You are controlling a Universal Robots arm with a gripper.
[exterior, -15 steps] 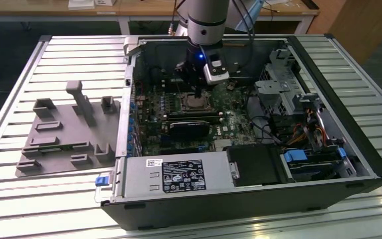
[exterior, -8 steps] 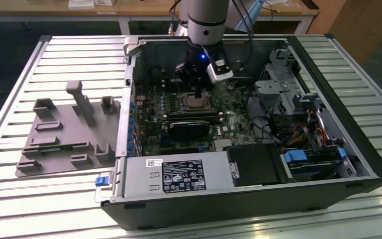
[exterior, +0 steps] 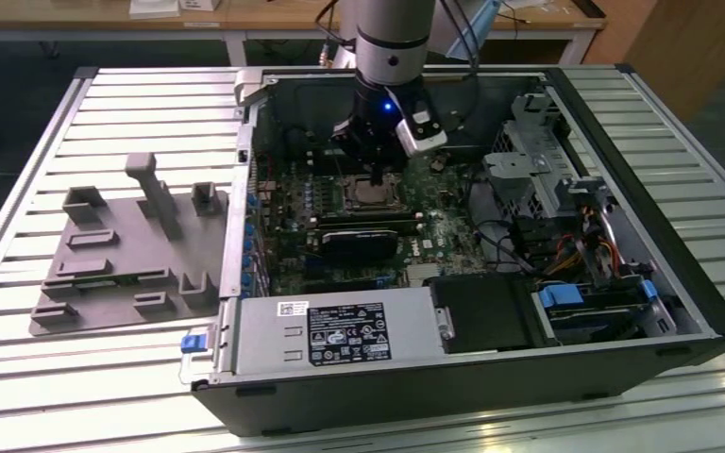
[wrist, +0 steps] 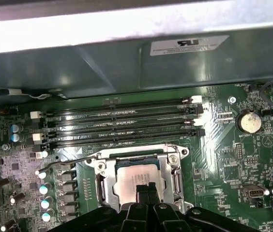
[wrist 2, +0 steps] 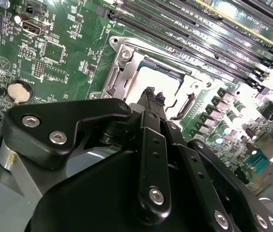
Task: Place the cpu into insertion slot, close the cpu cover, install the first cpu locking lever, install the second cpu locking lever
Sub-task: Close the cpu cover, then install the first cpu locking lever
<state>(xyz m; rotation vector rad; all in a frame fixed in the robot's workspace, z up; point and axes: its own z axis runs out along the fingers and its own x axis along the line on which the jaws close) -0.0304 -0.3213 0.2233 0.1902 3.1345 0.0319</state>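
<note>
Gripper [wrist: 146, 192] low over the chip [wrist: 132, 174], fingertips [wrist: 142, 193] pressed together, holding nothing, metal cover [wrist: 103, 186] lying flat around the chip

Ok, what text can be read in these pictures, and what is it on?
Black label on the silver power supply box, exterior view: too small to read.
Small white label on the same box: too small to read.
White sticker on the case wall, first wrist view: blurred, unreadable.
White print on the green circuit board, in both wrist views: too small to read.
</note>
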